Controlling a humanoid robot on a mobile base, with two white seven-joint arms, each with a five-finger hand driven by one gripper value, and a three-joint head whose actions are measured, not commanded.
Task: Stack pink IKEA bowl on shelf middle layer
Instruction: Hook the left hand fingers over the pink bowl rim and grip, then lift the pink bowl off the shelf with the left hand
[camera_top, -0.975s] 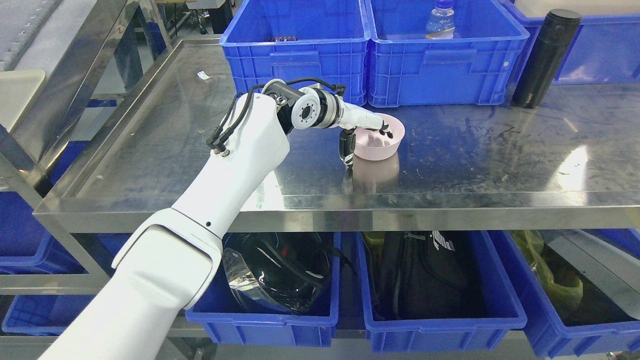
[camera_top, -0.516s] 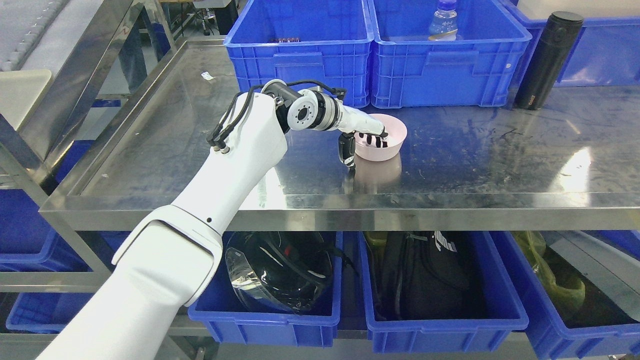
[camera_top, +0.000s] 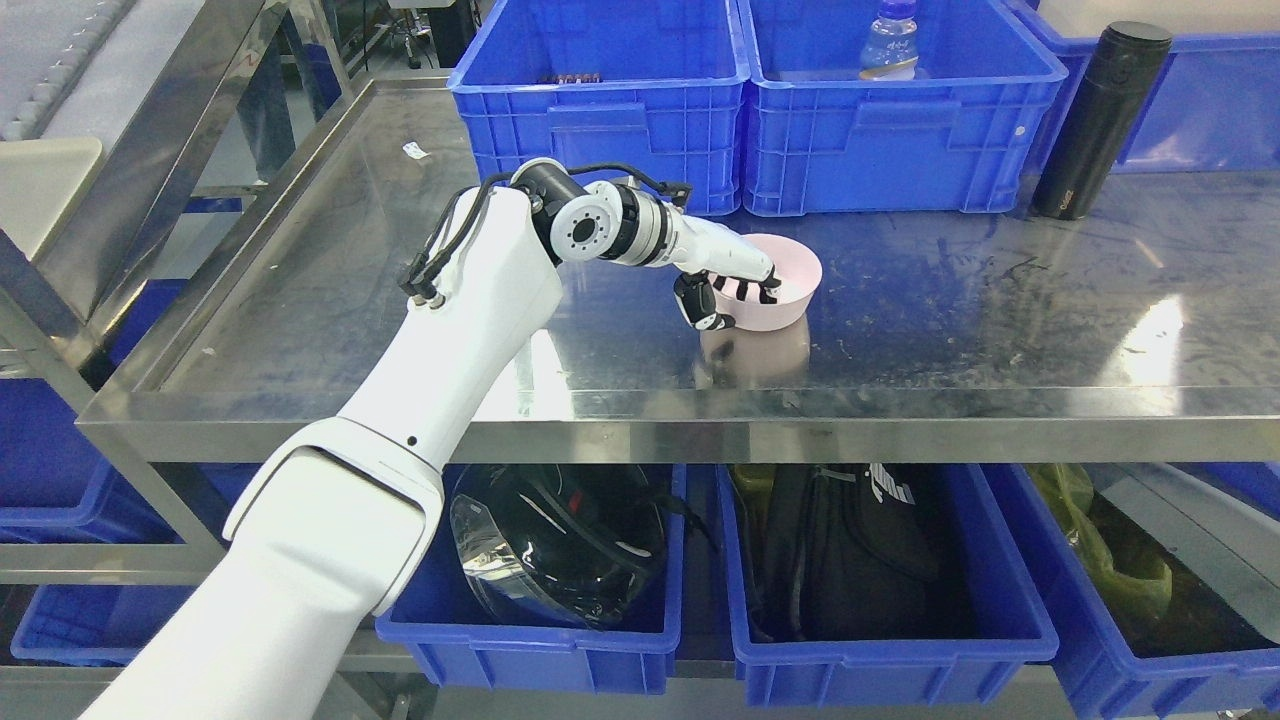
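Head view: the left hand (camera_top: 730, 285) clamps the near rim of the pink bowl (camera_top: 775, 295), fingers (camera_top: 752, 291) curled inside it, thumb outside. That bowl sits on the steel shelf (camera_top: 950, 330), at 6 o'clock from two blue crates (camera_top: 600, 100). At 2 o'clock from it stands a black flask (camera_top: 1100, 120), well apart.

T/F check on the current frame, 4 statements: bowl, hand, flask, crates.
1. The left hand grips the pink bowl at its rim. True.
2. The pink bowl sits inside a blue crate. False: it is on the steel shelf, in front of the crates.
3. The black flask lies on its side. False: it stands upright at the right.
4. A water bottle stands in the right-hand rear blue crate. True.
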